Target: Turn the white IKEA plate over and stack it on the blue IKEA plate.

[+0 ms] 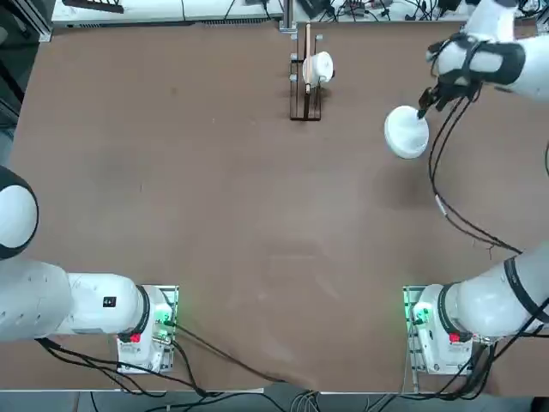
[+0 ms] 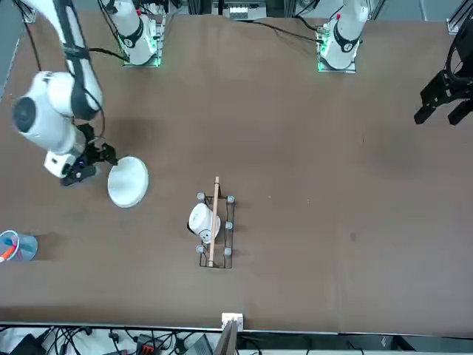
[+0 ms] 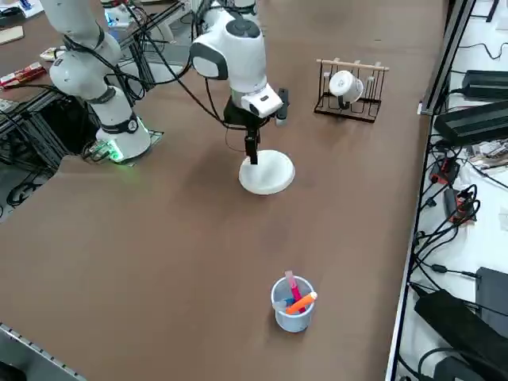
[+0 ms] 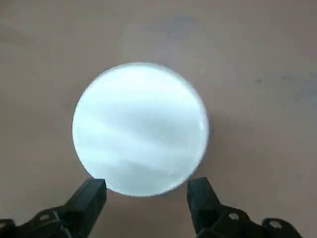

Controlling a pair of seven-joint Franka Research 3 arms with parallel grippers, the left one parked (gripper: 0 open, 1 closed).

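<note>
On the table (image 1: 214, 215) we see the white IKEA plate (image 1: 406, 131) lying far right, our pincer (image 1: 426, 105) well above its edge. The rack (image 1: 305, 86) with a cup (image 1: 320, 67) stands to its left.

Brown table (image 1: 257, 215), seen from overhead – three loose things on it.

Taking the table's centre as the dial: a wooden rack (image 1: 305, 101) stands at 12 o'clock near the far edge, with a small white cup (image 1: 321, 67) hung on it. The white IKEA plate (image 1: 406, 132) lies flat on the bare top at about 2 o'clock, well apart from the rack. Further out towards 2 o'clock from the plate stands a pale blue pen cup (image 3: 292, 308) holding markers. The right gripper (image 3: 252, 157) hangs well above the plate's rim – fingers spread.
</note>
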